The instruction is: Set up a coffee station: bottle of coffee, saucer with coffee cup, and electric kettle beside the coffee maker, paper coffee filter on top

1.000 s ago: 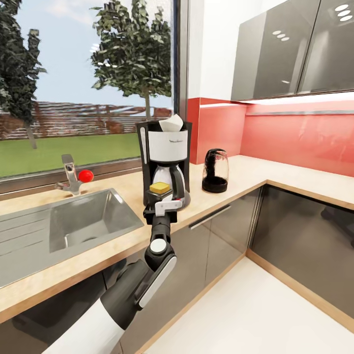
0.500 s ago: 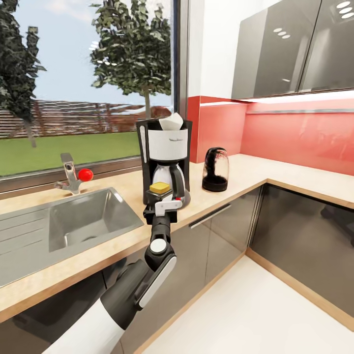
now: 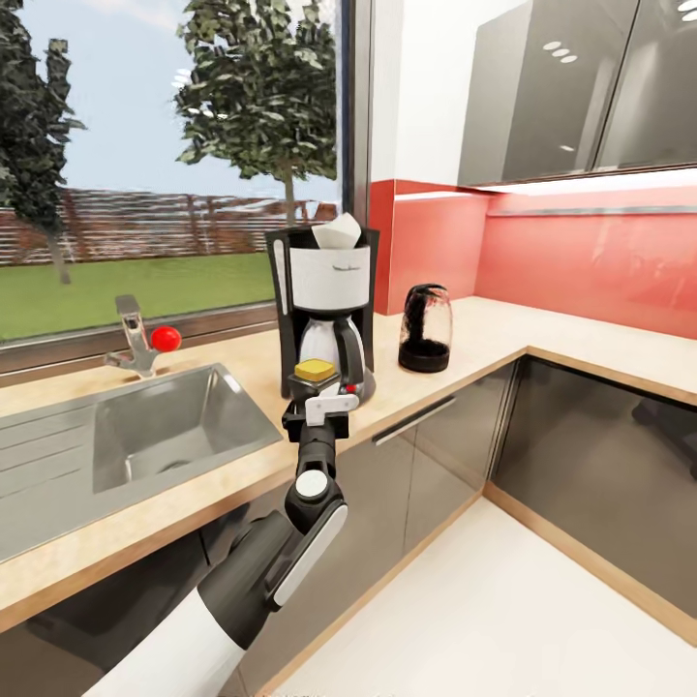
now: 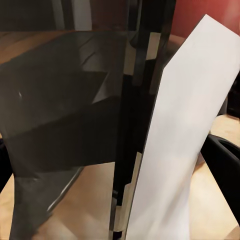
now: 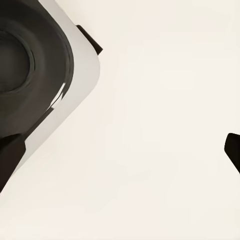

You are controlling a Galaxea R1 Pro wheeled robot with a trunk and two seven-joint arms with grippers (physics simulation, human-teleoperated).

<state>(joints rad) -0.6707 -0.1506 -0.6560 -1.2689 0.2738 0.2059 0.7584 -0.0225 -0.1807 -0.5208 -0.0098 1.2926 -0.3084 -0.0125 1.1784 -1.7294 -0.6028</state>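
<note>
The black-and-white coffee maker stands on the light wood kitchen countertop right of the sink. A white paper coffee filter sits on top of it. My left gripper is shut on the bottle of coffee, a dark jar with a yellow lid, held upright at the counter's front edge just before the coffee maker's base. In the left wrist view the jar's white label and dark glass are very close. The dark glass electric kettle stands on the counter right of the coffee maker. My right gripper hangs open over the pale floor.
A grey inset sink with a tap and a red knob lies left of the coffee maker. Red backsplash and grey wall cabinets line the corner. Dark cabinet fronts drop to the white floor. The robot's base appears in the right wrist view.
The whole head view has shifted slightly, so the camera moved. My left gripper still holds the jar in front of the coffee maker, with no clear move of its own.
</note>
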